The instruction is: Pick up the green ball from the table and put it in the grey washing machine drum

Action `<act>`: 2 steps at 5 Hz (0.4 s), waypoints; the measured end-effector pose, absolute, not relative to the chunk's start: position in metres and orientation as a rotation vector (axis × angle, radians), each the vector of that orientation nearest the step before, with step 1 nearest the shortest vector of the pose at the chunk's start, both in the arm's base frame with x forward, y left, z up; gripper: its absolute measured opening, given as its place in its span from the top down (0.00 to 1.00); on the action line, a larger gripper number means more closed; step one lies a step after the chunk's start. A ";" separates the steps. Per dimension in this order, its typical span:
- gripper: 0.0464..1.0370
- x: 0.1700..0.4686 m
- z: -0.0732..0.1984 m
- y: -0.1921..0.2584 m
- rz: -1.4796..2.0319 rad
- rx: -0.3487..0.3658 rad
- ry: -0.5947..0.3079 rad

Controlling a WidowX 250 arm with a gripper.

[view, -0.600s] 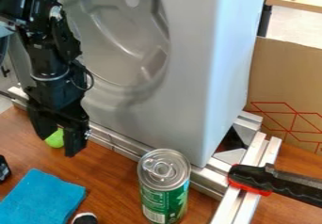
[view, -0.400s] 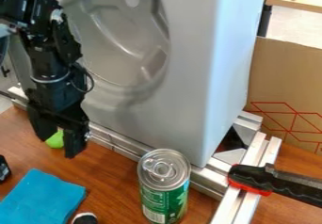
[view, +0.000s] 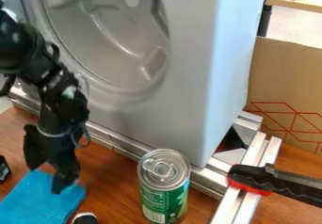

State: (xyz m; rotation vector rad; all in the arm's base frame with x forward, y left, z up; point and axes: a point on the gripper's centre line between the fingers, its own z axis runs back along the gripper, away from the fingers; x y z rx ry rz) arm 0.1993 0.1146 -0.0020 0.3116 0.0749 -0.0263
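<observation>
The black gripper (view: 45,180) hangs at the lower left, low over the upper part of a blue cloth (view: 39,203). Its two fingers are spread apart, and blue fabric shows between them. Whether the tips touch the cloth, I cannot tell. The cloth lies flat on the wooden table (view: 116,180). A green can (view: 164,188) with a silver top stands upright to the right of the gripper.
A large grey machine (view: 182,77) with a round recess stands on a metal rail behind the gripper. At the right, a black-and-red clamp handle (view: 277,183) crosses metal bars. Small dark objects lie at the left edge and beside the cloth.
The arm has come down and forward, from above the green ball to the blue cloth. The arm now covers the spot where the ball was. The fingers remain apart.
</observation>
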 end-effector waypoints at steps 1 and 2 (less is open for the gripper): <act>0.04 0.202 -0.004 0.120 0.006 0.333 0.023; 0.04 0.209 0.018 0.132 0.071 0.276 -0.164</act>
